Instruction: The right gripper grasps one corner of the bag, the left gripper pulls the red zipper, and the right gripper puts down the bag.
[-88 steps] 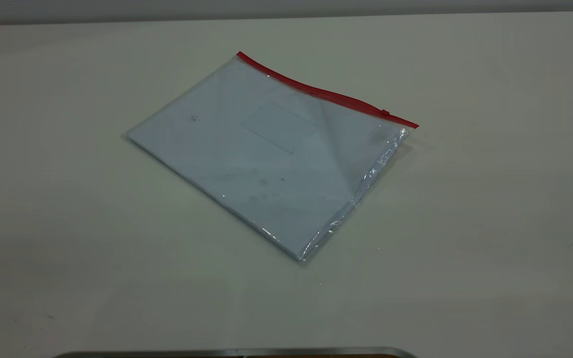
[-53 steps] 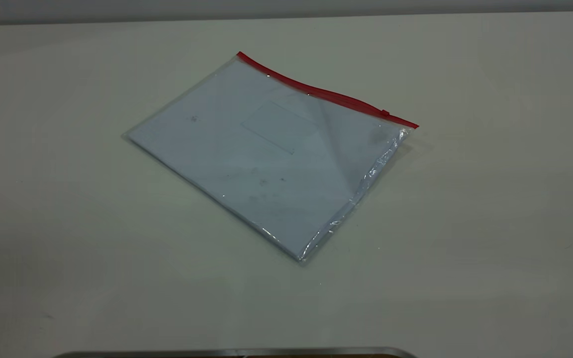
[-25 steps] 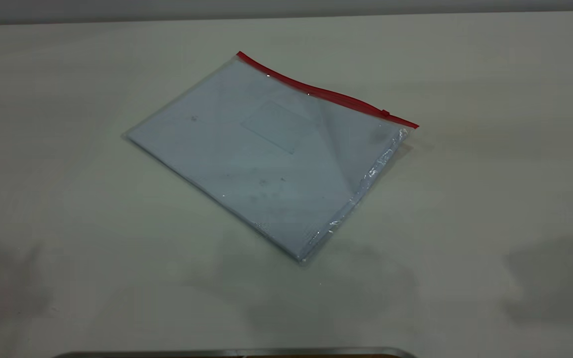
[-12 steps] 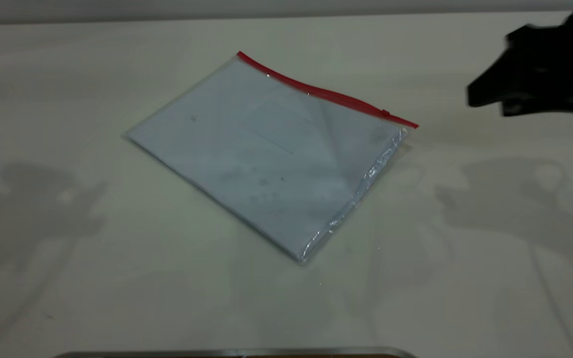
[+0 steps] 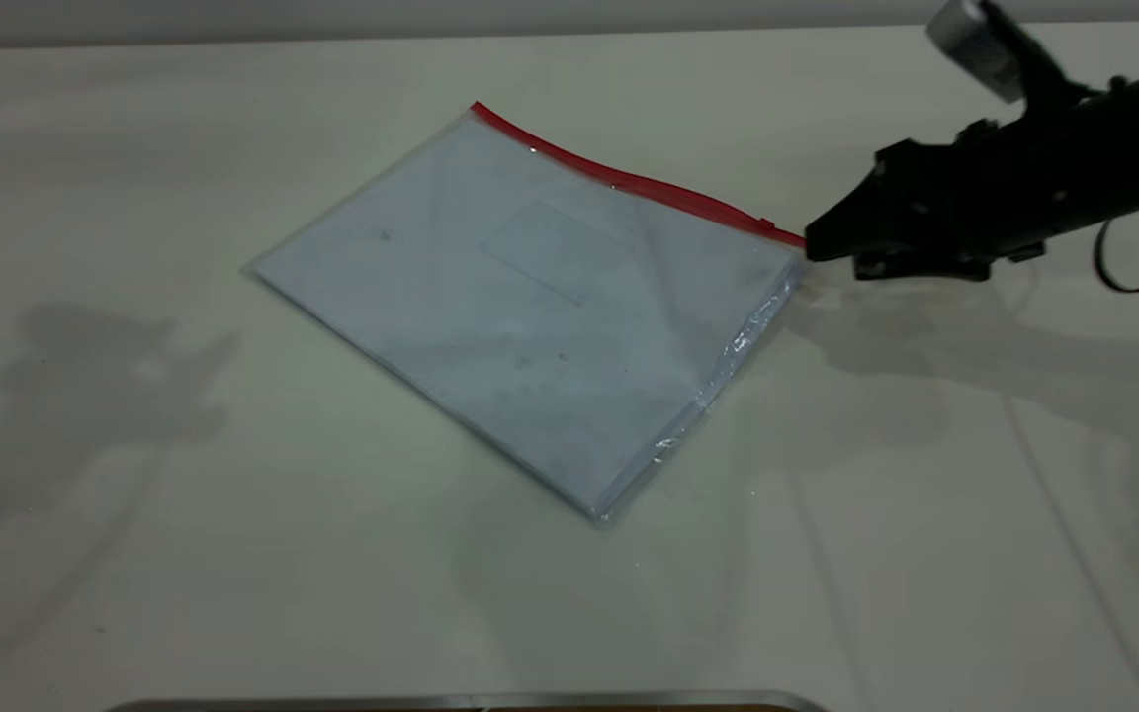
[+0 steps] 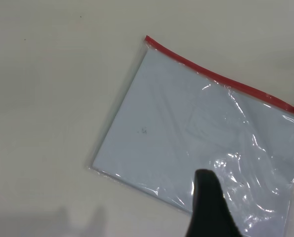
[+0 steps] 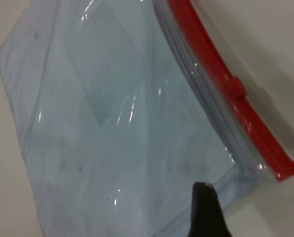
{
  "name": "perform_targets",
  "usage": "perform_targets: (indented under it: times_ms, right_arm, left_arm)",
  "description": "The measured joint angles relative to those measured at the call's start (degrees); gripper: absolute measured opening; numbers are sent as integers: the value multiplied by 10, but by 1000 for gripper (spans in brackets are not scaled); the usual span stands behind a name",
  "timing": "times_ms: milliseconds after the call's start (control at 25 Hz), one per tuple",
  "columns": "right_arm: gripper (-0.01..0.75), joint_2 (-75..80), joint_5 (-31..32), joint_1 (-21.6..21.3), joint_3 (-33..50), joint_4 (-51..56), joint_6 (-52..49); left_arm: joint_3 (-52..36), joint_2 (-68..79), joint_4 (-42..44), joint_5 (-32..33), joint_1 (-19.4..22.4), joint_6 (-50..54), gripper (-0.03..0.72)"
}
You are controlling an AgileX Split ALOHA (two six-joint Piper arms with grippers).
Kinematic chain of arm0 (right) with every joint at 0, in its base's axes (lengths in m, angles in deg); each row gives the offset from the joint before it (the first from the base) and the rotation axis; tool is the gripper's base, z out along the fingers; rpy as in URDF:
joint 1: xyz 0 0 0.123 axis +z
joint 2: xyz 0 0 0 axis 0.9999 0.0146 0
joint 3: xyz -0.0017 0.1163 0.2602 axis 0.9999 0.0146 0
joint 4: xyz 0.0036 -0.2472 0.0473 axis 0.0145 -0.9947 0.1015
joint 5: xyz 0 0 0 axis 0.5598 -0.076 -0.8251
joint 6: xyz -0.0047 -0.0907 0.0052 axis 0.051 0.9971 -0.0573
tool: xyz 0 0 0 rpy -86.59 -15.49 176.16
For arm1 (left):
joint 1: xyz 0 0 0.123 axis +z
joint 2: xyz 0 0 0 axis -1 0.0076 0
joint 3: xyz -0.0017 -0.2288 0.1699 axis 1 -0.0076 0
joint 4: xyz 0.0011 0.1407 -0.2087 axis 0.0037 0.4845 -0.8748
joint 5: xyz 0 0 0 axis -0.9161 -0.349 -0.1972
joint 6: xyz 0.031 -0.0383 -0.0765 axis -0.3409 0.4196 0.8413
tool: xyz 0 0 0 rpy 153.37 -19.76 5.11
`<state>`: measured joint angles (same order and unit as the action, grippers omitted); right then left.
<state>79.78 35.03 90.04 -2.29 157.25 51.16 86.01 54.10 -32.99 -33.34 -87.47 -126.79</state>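
At 3 o'clock of the bag (image 5: 530,307), the right claw (image 5: 812,247) points toward 9 o'clock, its tip at the bag's right corner where the red zipper (image 5: 629,183) ends; its jaws are parted. Bag lies flat on the table (image 5: 134,494), zipper edge running from 11 to 3 o'clock. Left claw (image 6: 208,207) hovers high off to the side of the bag, aperture likewise open. Right arm judged nearer the corner.

We see the bag (image 5: 540,297) as glossy clear plastic over matt pale sheets, its red zipper (image 5: 629,180) smooth plastic, lying on our matt, smooth surface (image 5: 134,514).
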Motion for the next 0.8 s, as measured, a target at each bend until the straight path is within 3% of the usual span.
perform_targets:
  times_ms: [800]
  right_arm:
    - [512, 89, 66, 29, -79, 12, -9]
  left_arm:
    - [1, 2, -1, -2, 0, -1, 525]
